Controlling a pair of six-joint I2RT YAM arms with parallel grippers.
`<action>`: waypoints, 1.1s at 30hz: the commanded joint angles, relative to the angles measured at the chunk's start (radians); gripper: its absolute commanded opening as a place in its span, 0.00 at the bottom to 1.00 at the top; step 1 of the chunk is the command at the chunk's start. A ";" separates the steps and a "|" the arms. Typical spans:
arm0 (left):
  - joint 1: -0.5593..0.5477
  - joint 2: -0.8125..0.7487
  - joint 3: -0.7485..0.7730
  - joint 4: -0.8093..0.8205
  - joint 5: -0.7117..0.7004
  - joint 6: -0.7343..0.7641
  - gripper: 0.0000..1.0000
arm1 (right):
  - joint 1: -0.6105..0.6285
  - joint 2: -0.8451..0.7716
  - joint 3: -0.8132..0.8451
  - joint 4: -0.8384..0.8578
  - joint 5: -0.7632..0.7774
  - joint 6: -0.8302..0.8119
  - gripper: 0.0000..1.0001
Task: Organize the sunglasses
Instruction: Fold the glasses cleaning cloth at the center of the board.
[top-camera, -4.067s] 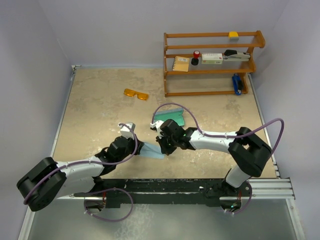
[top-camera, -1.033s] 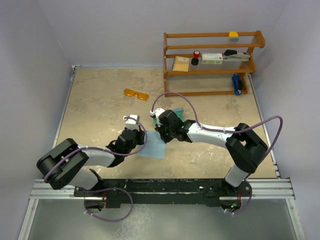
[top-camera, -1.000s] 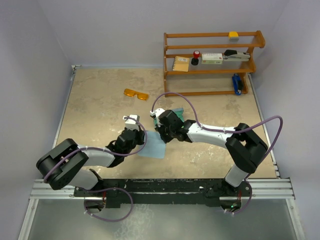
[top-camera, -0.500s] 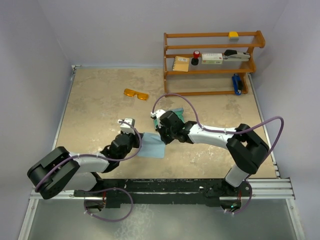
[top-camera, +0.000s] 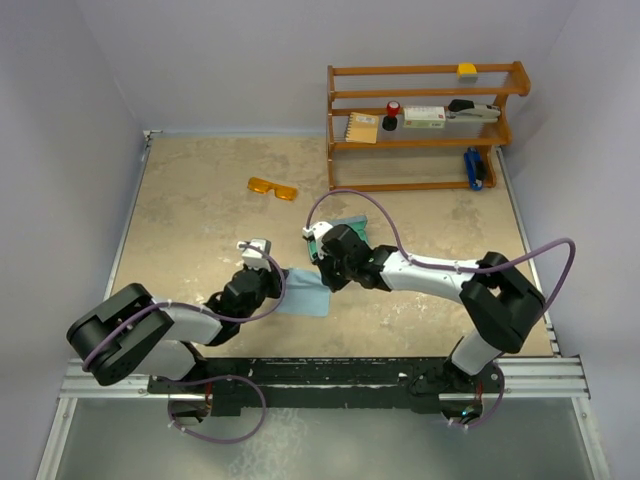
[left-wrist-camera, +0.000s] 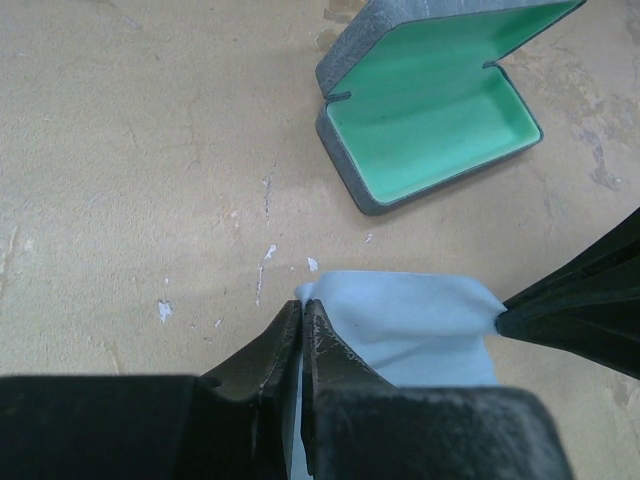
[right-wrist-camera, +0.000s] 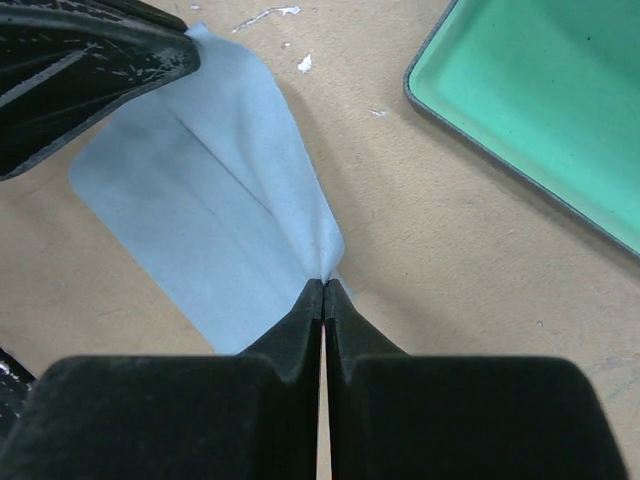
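Sunglasses (top-camera: 273, 188), orange-amber, lie flat on the beige table (top-camera: 190, 220) in its far half. They are left of the wooden rack (top-camera: 425, 125) and well apart from both arms. Neither wrist view takes them in.

Left gripper (left-wrist-camera: 301, 305): jaws closed to a sliver, with a corner of the light blue cloth (left-wrist-camera: 400, 320) pinched between the tips. Right gripper (right-wrist-camera: 323, 285): jaws likewise pressed together, nipping the opposite side of the same cloth. The cloth gathers to a point at the right fingertips and fans out toward the left arm's dark fingers in the upper left of that view. It spans from one gripper to the other, with a soft crease along it. Whether its middle rests on the table or hangs just off it cannot be told.

From overhead, both arms reach in low toward the middle of the table's near half. The left gripper is at the cloth's left edge and the right gripper at its far right corner.

Case (left-wrist-camera: 430, 100): blue-grey shell, lid raised, teal lining showing. It sits on the table just beyond the cloth, apart from it. From overhead the right arm's wrist covers most of it.

Rack shelves hold a small yellow object on top, a red-capped bottle and a white box on the middle shelf, and a blue object low at the right end.
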 joint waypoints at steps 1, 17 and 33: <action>0.002 -0.005 -0.025 0.098 0.003 -0.012 0.00 | 0.013 -0.054 -0.036 0.034 -0.027 0.013 0.00; -0.005 -0.021 -0.070 0.125 0.004 -0.028 0.00 | 0.042 -0.059 -0.057 0.033 -0.051 0.025 0.00; -0.024 -0.044 -0.090 0.104 0.023 -0.045 0.00 | 0.057 -0.064 -0.086 0.041 -0.052 0.029 0.00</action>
